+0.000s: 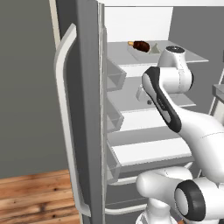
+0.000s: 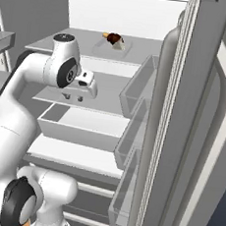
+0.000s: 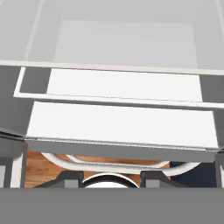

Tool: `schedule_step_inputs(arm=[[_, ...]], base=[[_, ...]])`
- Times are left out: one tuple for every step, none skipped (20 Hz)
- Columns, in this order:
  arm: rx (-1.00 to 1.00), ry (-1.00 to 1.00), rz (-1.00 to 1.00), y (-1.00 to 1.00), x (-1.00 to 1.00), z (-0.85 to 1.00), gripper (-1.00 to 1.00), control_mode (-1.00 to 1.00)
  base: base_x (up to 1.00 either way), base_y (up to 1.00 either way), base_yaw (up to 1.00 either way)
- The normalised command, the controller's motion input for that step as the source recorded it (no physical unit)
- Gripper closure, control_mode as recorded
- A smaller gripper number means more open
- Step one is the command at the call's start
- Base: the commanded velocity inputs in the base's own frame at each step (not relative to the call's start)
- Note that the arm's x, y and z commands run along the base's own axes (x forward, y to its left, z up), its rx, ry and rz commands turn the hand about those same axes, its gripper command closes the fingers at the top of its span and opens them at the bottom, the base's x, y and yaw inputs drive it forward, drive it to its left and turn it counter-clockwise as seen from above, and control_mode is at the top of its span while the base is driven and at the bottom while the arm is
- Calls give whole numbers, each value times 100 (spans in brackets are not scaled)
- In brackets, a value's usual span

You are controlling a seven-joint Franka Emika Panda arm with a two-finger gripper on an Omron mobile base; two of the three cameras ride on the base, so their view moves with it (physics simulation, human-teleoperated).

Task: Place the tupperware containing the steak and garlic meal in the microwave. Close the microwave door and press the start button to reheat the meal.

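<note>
A: Status of the tupperware (image 2: 113,45)?

B: It rests on the fridge's top shelf (image 1: 192,57) toward the back edge, with the steak and garlic meal (image 1: 141,45) inside. Not yet grasped.

A: Gripper (image 2: 73,97)?

B: It hangs over the middle shelf (image 2: 107,92), one level below, holding nothing; jaw width cannot be told.

A: Remaining steps?

B: All: pickup, placement in the microwave, door closure, start.

We find the fridge door (image 1: 81,109) swung wide, leaving the front free; the top shelf (image 2: 82,45) has open space around the tupperware (image 2: 112,46); the door bins (image 2: 137,85) crowd the right side; the tool (image 2: 73,99) hangs over the middle shelf (image 2: 102,96), the drawer (image 2: 79,127) jutting out beneath.
</note>
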Motion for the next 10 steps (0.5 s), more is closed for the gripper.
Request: schedule_step_inputs(arm=[[0, 0, 0, -4, 0, 0, -100, -100], [1, -6, 0, 0, 0, 0, -100, -100], [4, -17, 0, 0, 0, 1, -100, -100], [5, -21, 0, 0, 0, 19, -100, -100], [7, -23, 0, -1, 0, 33, -100, -100], [8, -24, 0, 0, 0, 43, -100, -100], [7, -23, 0, 0, 0, 52, -100, -100], [6, -24, 0, 0, 0, 58, -100, -100], [6, -24, -1, 0, 0, 59, -100, -100], [5, -27, -5, 0, 0, 60, -100, -100]], base=[[0, 0, 0], [0, 0, 0], [0, 0, 0], [0, 0, 0], [0, 0, 0], [0, 0, 0], [0, 0, 0], [0, 0, 0], [0, 0, 0], [0, 0, 0]])
